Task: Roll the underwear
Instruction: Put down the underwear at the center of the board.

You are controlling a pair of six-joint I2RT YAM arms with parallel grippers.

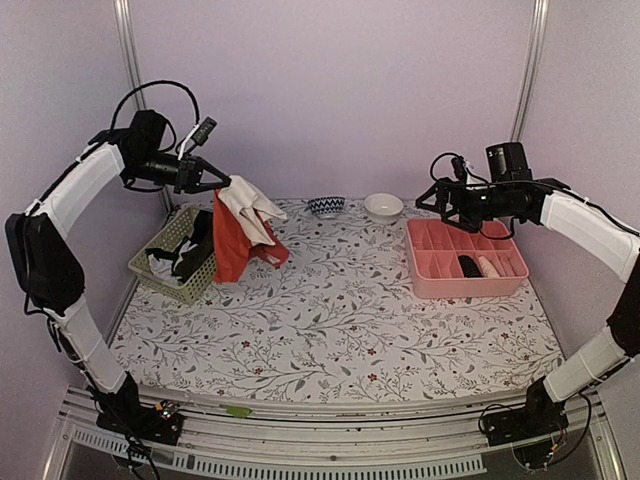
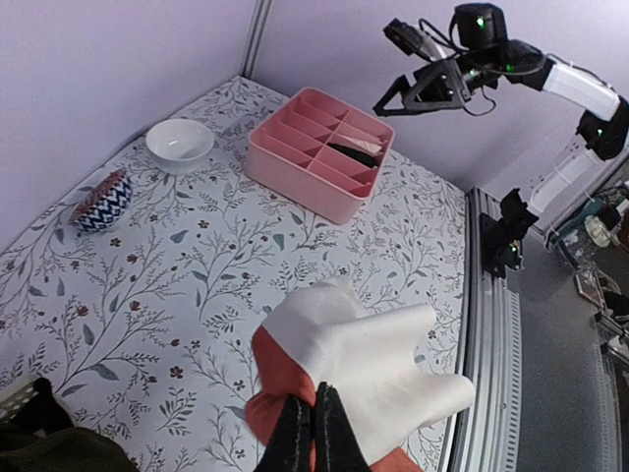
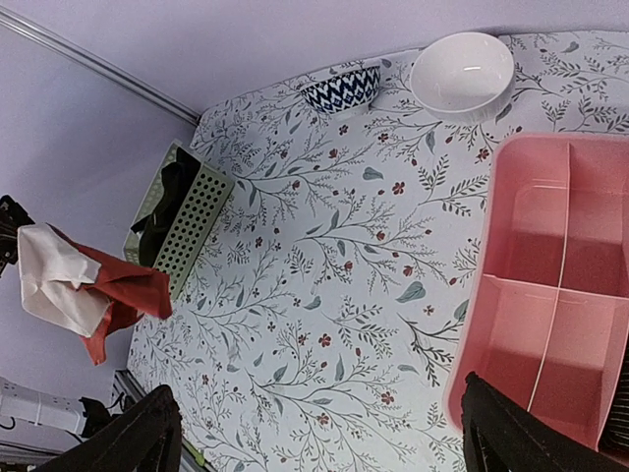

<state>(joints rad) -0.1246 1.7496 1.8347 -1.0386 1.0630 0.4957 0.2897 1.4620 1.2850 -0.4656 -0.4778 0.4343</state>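
The red-orange underwear [image 1: 235,240] hangs in the air at the left rear of the desk [image 1: 340,320], clear of the surface and unrolled. Its cream-white part drapes over the top, and the red cloth falls below in loose folds. The left claw [image 1: 222,183] holds it from above, its jaws pressed together on a pinch of cloth where white meets red (in the left wrist view the two dark fingers [image 2: 295,433] meet with the fabric bunched between them). The garment's lower edge hangs just beside the pale green perforated basket [image 1: 160,245], which sits at the desk's left edge. A black garment [image 1: 190,255] lies inside that basket, partly spilling over its rim; its texture is too small to make out.

Across the desk, at the right rear, stands the pink divided tray [image 1: 465,288]. One of its near compartments holds a dark item [image 1: 467,266] and the next a pale one [image 1: 488,267]. The right claw [image 1: 425,198] hovers above the tray's far left corner, jaws spread wide with nothing between them (its wrist view shows a finger [image 3: 138,438] at each lower corner and bare desk in the gap).

Against the back wall, between basket and tray, sit a blue-and-white patterned bowl [image 1: 326,206] and a plain white bowl [image 1: 383,206], near each other but apart.
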